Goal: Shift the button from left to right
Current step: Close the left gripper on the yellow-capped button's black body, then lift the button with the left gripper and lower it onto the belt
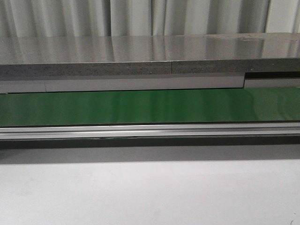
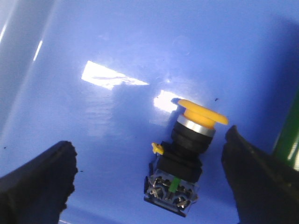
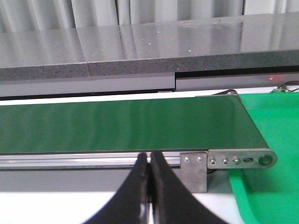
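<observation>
No brand, label or legible writing can be made out on any item in view.

In the left wrist view, the left gripper [image 2: 149, 182] is spread wide, its two black fingers [image 2: 37, 182] set well apart on either side of the button [image 2: 184, 156] without touching it. The button is seen lying tilted on a glossy blue surface [image 2: 140, 46], its yellow mushroom cap [image 2: 201, 112] raised above a silver collar and a black blocky body, with metal screw contacts and a green strip at the base. Where this blue surface sits on the tabletop cannot be told.

In the right wrist view, the right gripper [image 3: 149, 186] is pressed together with nothing between its fingers, held above the white tabletop [image 3: 46, 205] just before the aluminium rail of the green conveyor belt [image 3: 117, 123]. A green tray [image 3: 271, 186] is seen beside the belt's end.

In the front view, only the conveyor belt [image 1: 140, 105], the white tabletop [image 1: 140, 192], and a grey counter [image 1: 140, 51] and a pale curtain behind are shown; neither gripper appears there.
</observation>
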Motion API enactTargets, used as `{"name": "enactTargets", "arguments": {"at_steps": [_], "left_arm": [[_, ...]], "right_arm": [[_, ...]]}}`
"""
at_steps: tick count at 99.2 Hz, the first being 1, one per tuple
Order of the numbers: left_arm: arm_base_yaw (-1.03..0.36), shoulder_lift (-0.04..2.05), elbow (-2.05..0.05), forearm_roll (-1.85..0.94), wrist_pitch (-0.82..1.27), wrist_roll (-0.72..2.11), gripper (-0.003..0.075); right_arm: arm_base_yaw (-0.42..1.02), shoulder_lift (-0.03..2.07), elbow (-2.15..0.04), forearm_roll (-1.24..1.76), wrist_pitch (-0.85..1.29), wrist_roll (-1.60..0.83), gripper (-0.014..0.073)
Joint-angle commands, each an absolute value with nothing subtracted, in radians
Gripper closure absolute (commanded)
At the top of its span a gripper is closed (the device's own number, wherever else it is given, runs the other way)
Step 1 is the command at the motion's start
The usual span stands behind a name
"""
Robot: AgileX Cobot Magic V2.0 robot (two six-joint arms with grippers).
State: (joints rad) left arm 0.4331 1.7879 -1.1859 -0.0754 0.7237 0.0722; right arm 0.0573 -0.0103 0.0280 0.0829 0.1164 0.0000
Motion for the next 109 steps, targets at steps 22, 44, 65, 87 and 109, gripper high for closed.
{"name": "enactTargets", "arguments": {"at_steps": [22, 44, 65, 87, 109], "left_arm": [[0.435, 1.824, -1.216, -0.112, 0.691, 0.097, 0.0121], [0.435, 1.854, -1.216, -0.117, 0.689, 0.109, 0.0121], [0.435, 1.894, -1.216, -0.132, 0.695, 0.125, 0.0121], [0.435, 1.895, -1.241, -0.134, 0.716, 0.125, 0.0279], [0.435, 1.882, -1.350, -0.141, 0.817, 0.125, 0.0680]], "right_arm": [[0.058, -0.031, 0.013, 0.073, 0.037, 0.000, 0.0662], [0.058, -0.031, 0.013, 0.073, 0.037, 0.000, 0.0662], [0.058, -0.031, 0.013, 0.073, 0.037, 0.000, 0.0662], [0.058, -0.031, 0.013, 0.073, 0.037, 0.000, 0.0662], [0.058, -0.031, 0.013, 0.073, 0.037, 0.000, 0.0662]]}}
